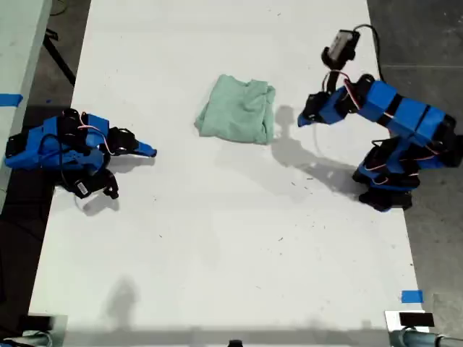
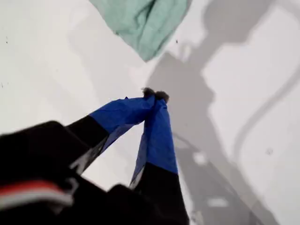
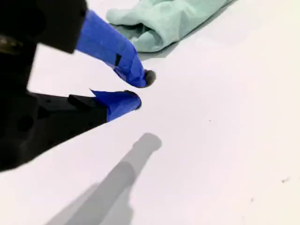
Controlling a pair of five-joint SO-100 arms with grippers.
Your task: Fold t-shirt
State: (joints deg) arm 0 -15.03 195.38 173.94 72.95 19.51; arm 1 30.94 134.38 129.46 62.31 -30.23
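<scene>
The pale mint-green t-shirt (image 1: 239, 110) lies folded into a small, roughly square packet on the white table (image 1: 217, 253), toward the far middle in the exterior view. My first gripper (image 1: 302, 119) hovers above the table just beside the t-shirt, on the exterior view's right. In the first wrist view my first gripper (image 2: 155, 95) is shut with its tips touching and holds nothing; a corner of the t-shirt (image 2: 140, 18) lies ahead of it. My second gripper (image 1: 148, 150) rests low at the exterior view's left, apart from the cloth. In the second wrist view my second gripper (image 3: 140, 90) is open by a narrow gap and empty, with the t-shirt (image 3: 173, 18) beyond it.
Dark floor borders the table on both sides of the exterior view. Blue tape (image 1: 412, 296) marks the near corner at the exterior view's right, and another blue strip (image 1: 9, 100) sits on a surface off the table at its left. The first arm's shadow (image 1: 304, 163) falls beside the t-shirt.
</scene>
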